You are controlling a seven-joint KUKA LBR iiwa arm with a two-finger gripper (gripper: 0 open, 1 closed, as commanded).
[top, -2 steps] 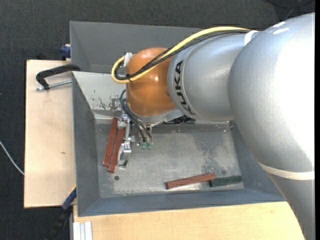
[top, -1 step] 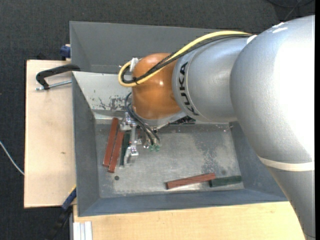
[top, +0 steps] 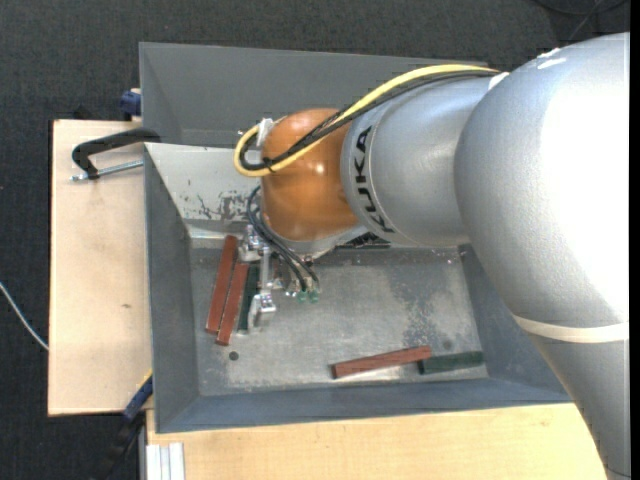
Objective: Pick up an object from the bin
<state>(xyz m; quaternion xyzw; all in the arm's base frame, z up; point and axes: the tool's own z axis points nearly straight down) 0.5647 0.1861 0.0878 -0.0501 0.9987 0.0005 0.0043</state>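
Gripper [top: 264, 298]: low at left side of grey metal bin [top: 172, 328], under orange wrist cover [top: 305, 178]. How far it is spread, cannot tell.
Long red-brown flat stick [top: 221, 286]: on bin floor just left of gripper, lying lengthwise. A darker stick [top: 241, 296] sits alongside it, between it and gripper; contact with gripper unclear.
Second red-brown flat stick [top: 381, 362] and dark green stick [top: 451, 364]: end to end by near wall, well apart to gripper's right.

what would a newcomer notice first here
The big silver arm, reaching in from the right with an orange cover at its wrist, dominates the grey bin. Its end effector hangs low beside a pair of red-brown sticks at the floor's left. Another red-brown stick and a dark green one lie end to end near the bottom wall.
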